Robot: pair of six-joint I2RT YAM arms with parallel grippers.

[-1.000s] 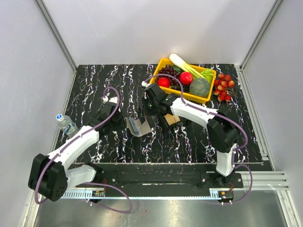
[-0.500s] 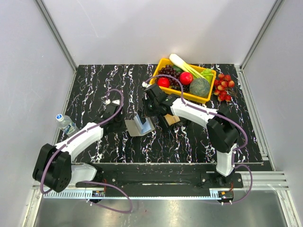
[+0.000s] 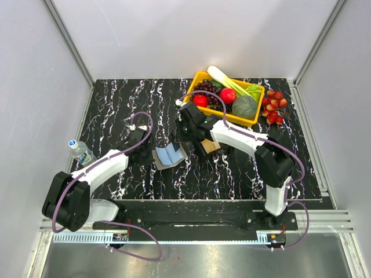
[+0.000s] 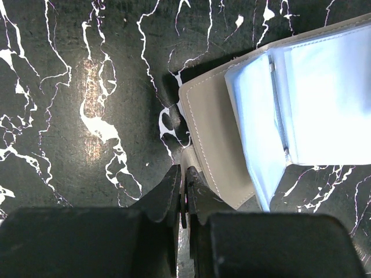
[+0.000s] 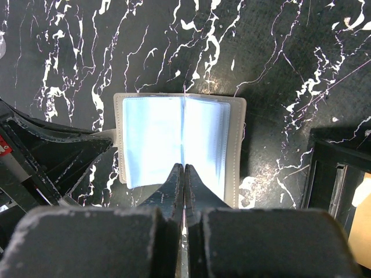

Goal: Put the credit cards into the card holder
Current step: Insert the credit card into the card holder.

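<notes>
The card holder (image 3: pixel 168 155) lies open on the black marbled table, a grey cover with clear plastic sleeves; it also shows in the left wrist view (image 4: pixel 278 116) and the right wrist view (image 5: pixel 151 139). My left gripper (image 3: pixel 148 152) (image 4: pixel 184 176) is shut on the small tab at the cover's left edge. My right gripper (image 3: pixel 179 142) (image 5: pixel 184 169) is shut on a thin card, held above the holder. One tan card (image 3: pixel 212 146) (image 5: pixel 360 217) lies in the black tray to the right. Other cards are hidden.
The black tray (image 3: pixel 203 152) (image 5: pixel 330 174) sits just right of the holder, under my right arm. A yellow basket (image 3: pixel 232 119) of vegetables and fruit stands at the back, red berries (image 3: pixel 274 108) beside it. A water bottle (image 3: pixel 81 152) lies at the left edge.
The card holder stood half-folded and upright; it now lies spread open and flatter. My left gripper has moved right up to its left edge. My right gripper has barely moved.
</notes>
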